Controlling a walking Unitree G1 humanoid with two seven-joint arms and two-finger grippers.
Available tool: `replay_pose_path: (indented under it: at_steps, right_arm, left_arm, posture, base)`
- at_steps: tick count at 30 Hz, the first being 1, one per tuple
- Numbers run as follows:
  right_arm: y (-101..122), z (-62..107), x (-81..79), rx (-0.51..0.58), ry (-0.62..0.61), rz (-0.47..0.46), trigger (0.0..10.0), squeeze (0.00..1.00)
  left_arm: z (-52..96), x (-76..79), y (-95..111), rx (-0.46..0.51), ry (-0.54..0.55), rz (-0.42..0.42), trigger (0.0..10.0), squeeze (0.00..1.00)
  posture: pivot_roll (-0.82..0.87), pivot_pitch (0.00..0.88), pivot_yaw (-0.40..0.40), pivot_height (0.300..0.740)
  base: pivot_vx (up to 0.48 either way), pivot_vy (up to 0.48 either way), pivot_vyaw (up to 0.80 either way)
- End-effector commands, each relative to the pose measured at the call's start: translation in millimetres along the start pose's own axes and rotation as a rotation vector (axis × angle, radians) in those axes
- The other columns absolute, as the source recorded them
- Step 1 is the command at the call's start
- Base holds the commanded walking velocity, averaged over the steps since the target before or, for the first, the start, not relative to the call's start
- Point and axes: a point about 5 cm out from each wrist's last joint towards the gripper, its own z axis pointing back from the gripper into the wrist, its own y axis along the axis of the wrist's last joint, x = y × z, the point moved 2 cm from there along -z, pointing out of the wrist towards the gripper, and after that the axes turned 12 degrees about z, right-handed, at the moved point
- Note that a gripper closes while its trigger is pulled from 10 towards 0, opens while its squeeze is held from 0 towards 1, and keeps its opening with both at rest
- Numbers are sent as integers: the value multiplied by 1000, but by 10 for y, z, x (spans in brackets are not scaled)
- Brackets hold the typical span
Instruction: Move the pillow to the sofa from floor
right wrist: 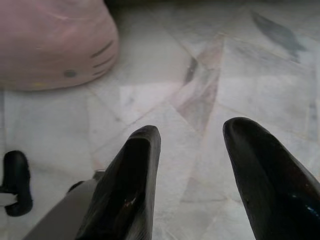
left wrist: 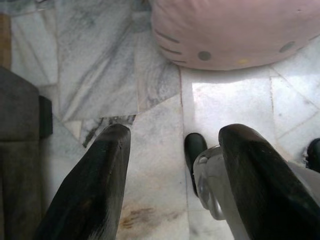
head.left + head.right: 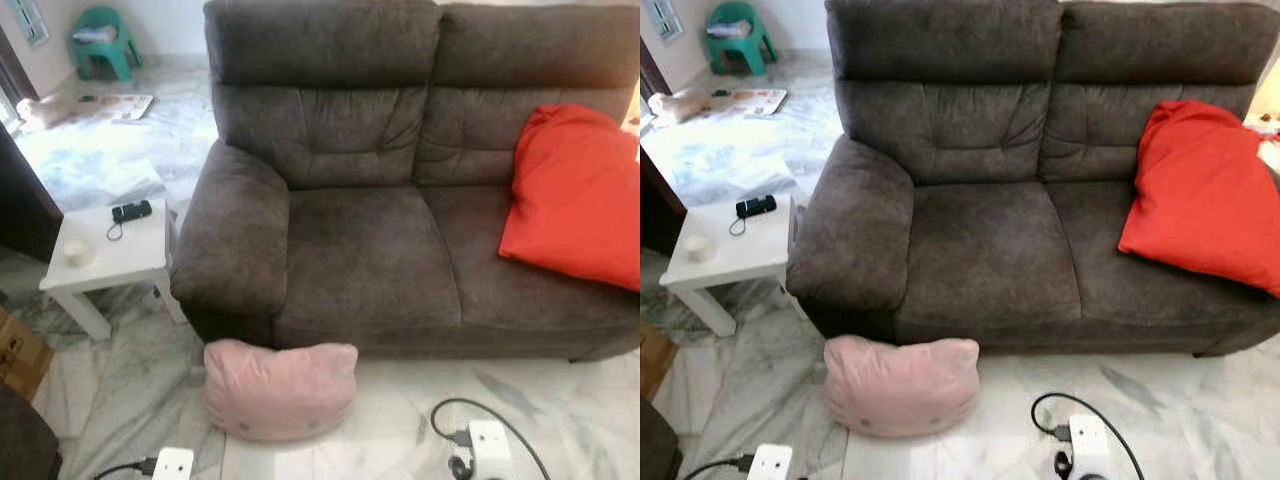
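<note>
A pink cat-face pillow lies on the marble floor against the front of the dark brown sofa, below its left armrest. In the left wrist view the pillow sits ahead of my left gripper, which hangs open over the floor, a short way off it. My right gripper is open too above bare marble, with the pillow off to one side, apart from it.
A red cushion rests on the sofa's right seat; the left seat is bare. A white side table with a black device stands left of the armrest. The white boxes with black cables are parts of my own arms, above the floor. A green stool stands far back.
</note>
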Motion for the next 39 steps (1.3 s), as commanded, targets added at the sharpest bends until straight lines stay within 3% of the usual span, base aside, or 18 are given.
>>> replay_pose_path:
  at_steps: [1, 8, 39]
  right_arm:
    - [15, -2, -1, 7, 1, -14, 10000, 0]
    - [28, -4, -14, 16, 9, -26, 10000, 0]
    - [21, -4, -48, 15, 18, -28, 10000, 0]
  left_arm:
    - [12, -66, -17, -1, 22, 15, 10000, 0]
    - [19, -66, -23, 5, 24, 29, 10000, 0]
    - [21, -78, -24, 5, 22, 29, 10000, 0]
  posture:
    - [49, 44, -41, 740]
    - [50, 51, -41, 740]
    - [51, 55, -41, 740]
  base:
    - [0, 0, 0]
    - [125, 0, 0]
    - [339, 0, 0]
